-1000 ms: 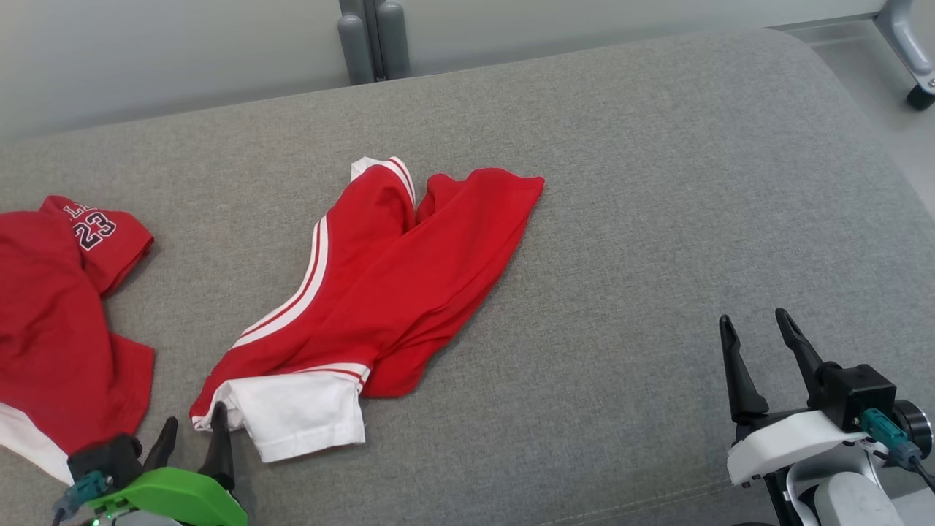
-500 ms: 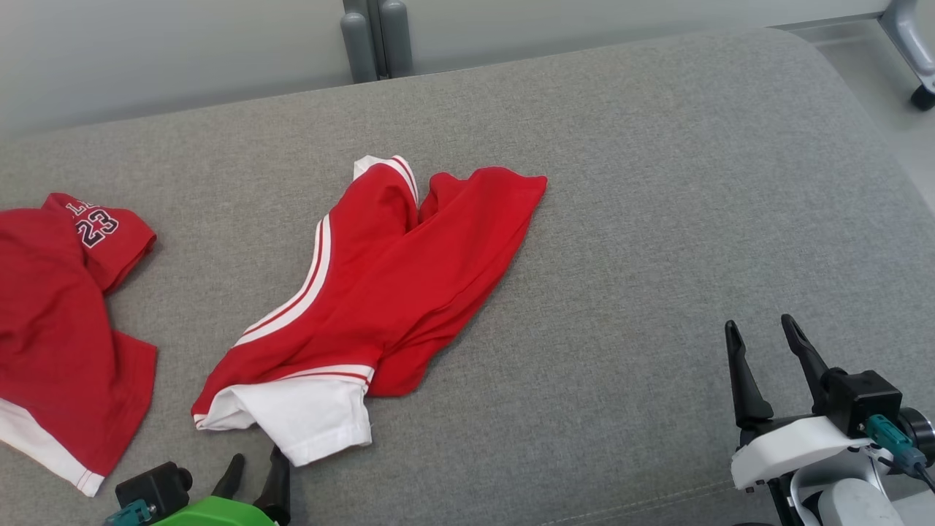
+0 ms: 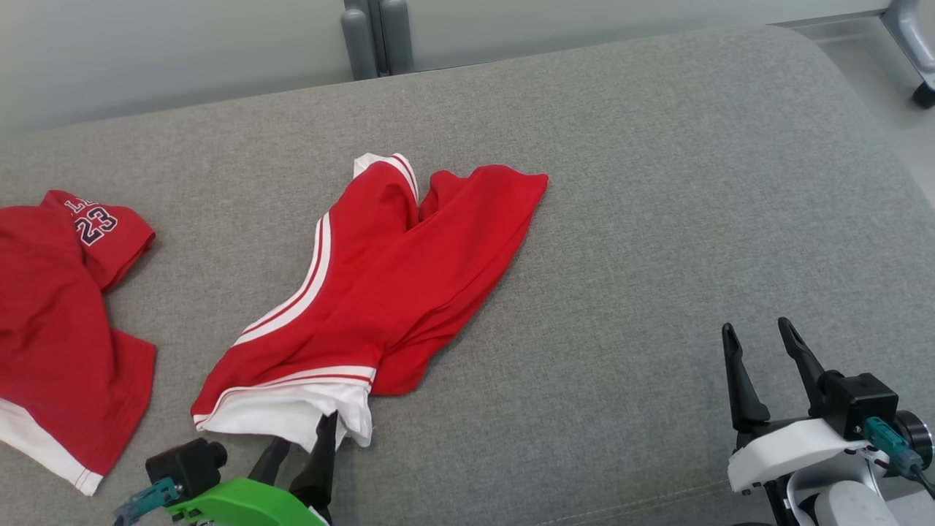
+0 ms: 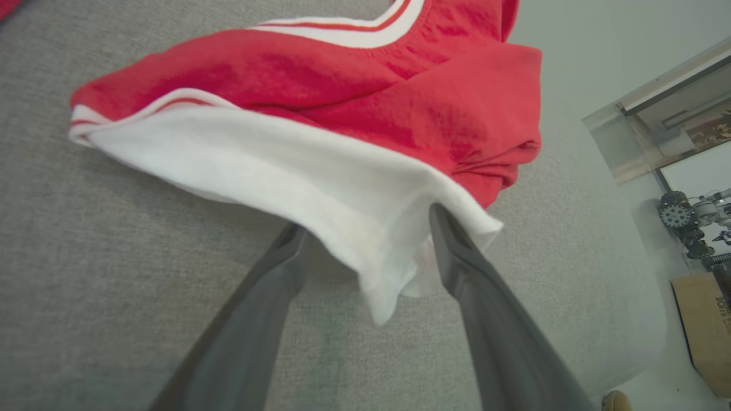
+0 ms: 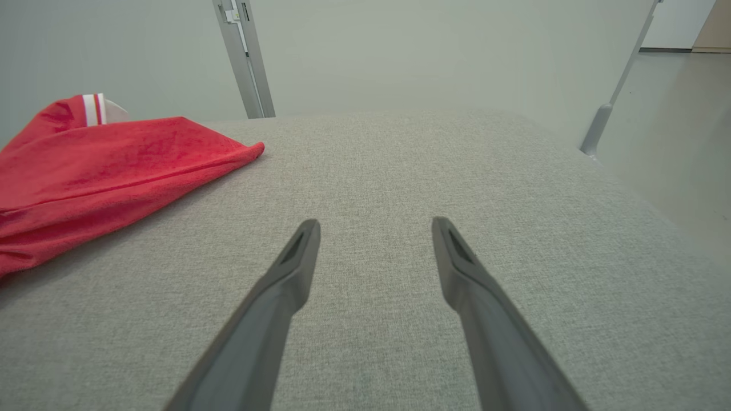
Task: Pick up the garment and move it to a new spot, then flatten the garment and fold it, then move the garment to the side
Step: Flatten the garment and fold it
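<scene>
The left claw point(image 3: 307, 432) stands wide open and grips nothing. It sits at the near edge of the garment point(image 3: 380, 285). In the left wrist view its two dark fingers point(image 4: 485, 319) straddle the drooping corner of the white hem point(image 4: 274, 171). Both tips are tucked just under the cloth's edge, and a fold of white hangs in the gap between them.

The garment is red, with white side stripes and that white band at its near end. It lies rumpled on the grey fabric surface point(image 3: 657, 219), left of centre in the head view, and stretches from the claw up and away to the right.

A second red piece point(image 3: 51, 329), printed with the number 23, lies at the left edge, apart from the first.

The right claw point(image 3: 756, 326) is at the lower right, its jaws spread wide and empty over bare surface, well apart from the garment. Beyond the far edge of the surface stand two grey posts point(image 3: 376, 36).
</scene>
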